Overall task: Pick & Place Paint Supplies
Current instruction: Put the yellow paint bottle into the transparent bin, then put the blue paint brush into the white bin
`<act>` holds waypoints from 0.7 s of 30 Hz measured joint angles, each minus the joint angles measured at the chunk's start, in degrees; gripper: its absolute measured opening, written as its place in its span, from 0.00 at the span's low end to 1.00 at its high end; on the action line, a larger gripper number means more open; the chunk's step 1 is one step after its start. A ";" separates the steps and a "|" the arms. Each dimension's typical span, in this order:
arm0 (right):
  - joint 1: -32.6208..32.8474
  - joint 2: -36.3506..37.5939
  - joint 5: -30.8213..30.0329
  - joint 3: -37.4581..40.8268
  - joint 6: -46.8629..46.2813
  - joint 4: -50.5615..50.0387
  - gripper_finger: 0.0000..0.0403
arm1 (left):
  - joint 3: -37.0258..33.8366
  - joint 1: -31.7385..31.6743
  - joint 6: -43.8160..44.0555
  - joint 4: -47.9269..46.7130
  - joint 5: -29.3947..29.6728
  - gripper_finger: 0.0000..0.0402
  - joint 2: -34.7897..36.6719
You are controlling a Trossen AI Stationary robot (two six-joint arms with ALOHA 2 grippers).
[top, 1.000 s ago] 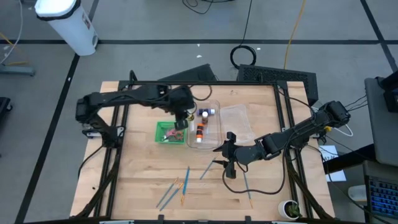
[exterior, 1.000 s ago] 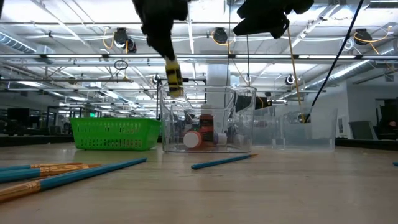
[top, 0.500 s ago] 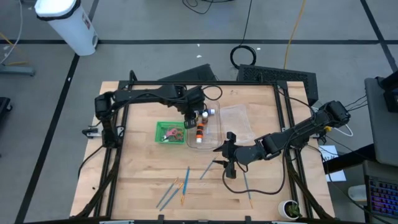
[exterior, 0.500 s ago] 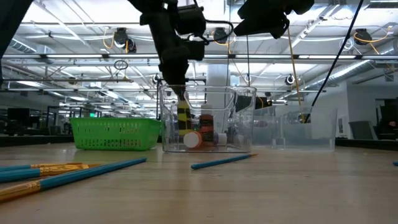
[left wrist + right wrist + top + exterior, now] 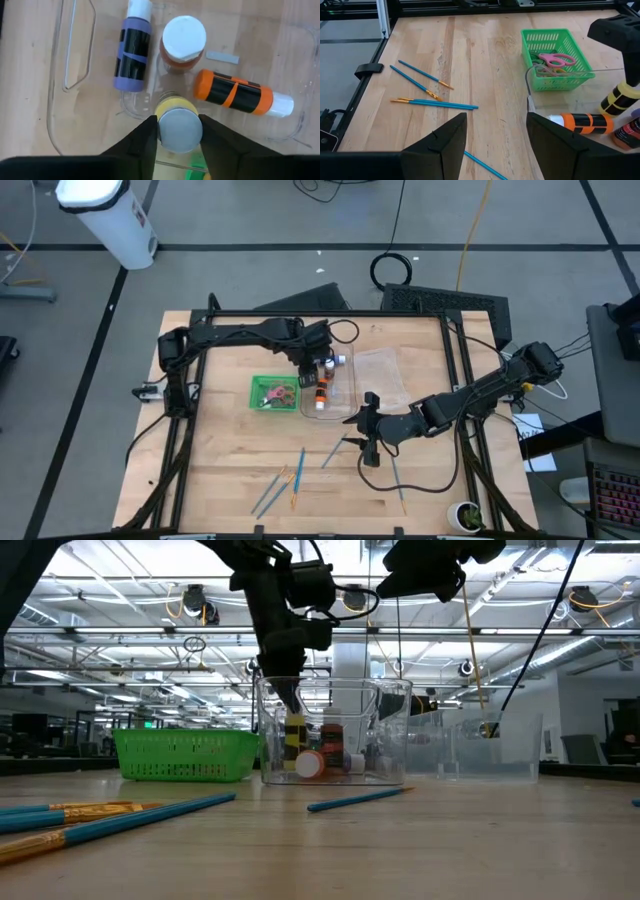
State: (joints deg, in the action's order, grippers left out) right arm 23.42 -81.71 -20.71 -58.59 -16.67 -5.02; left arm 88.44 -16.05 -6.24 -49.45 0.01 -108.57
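The wooden surface (image 5: 230, 460) fills the overhead view, both dark arms reaching in over it. Near its middle stands the clear bin (image 5: 330, 385), and right beside that on the left arm's side the green basket (image 5: 262, 392), with pink-handled scissors (image 5: 555, 61) lying inside. Toward the near edge blue brushes (image 5: 285, 480) lie loose on the bare wood, one more blue brush (image 5: 360, 799) just in front of the bin. The left claw (image 5: 179, 131) is down inside the clear bin, fingers standing on either side of the yellow paint bottle (image 5: 176, 122), pads right against its cap; whether they press it or have just let go, I cannot tell, but the bottle stands upright on the bin floor. Around it in the bin: an orange bottle (image 5: 235, 93) lying on its side, a purple bottle (image 5: 132, 47) lying flat too, and a reddish bottle with a white cap (image 5: 183, 40) upright between them. The right claw (image 5: 495, 135) hovers above the surface near the loose brushes, fingers spread well apart, nothing between them. On the low view the yellow bottle (image 5: 294, 743) sits low behind the clear wall.
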 joint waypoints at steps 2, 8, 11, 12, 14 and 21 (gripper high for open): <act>0.00 0.00 0.00 0.00 0.00 -0.01 0.49 | 0.00 0.00 0.62 0.07 0.02 0.47 0.00; 0.00 0.00 0.02 0.00 0.00 0.00 0.49 | 0.00 0.00 1.83 0.07 1.45 0.69 0.00; 0.00 0.00 0.02 0.00 0.00 0.00 0.49 | 0.00 0.00 2.52 -0.14 1.51 0.75 0.29; 0.00 0.00 0.02 0.00 0.00 0.00 0.49 | 0.00 0.00 2.52 -0.49 1.53 0.76 0.66; 0.00 0.00 0.02 0.00 0.00 0.00 0.49 | 0.00 0.00 2.54 -1.45 1.51 0.78 2.25; 0.00 0.00 -0.02 0.00 0.44 0.00 0.49 | 1.03 0.27 2.61 -4.42 0.77 0.83 14.40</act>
State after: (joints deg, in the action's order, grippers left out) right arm 23.42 -81.71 -20.73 -58.59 -16.23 -5.02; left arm 89.47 -15.78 -3.63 -53.88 0.78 -94.17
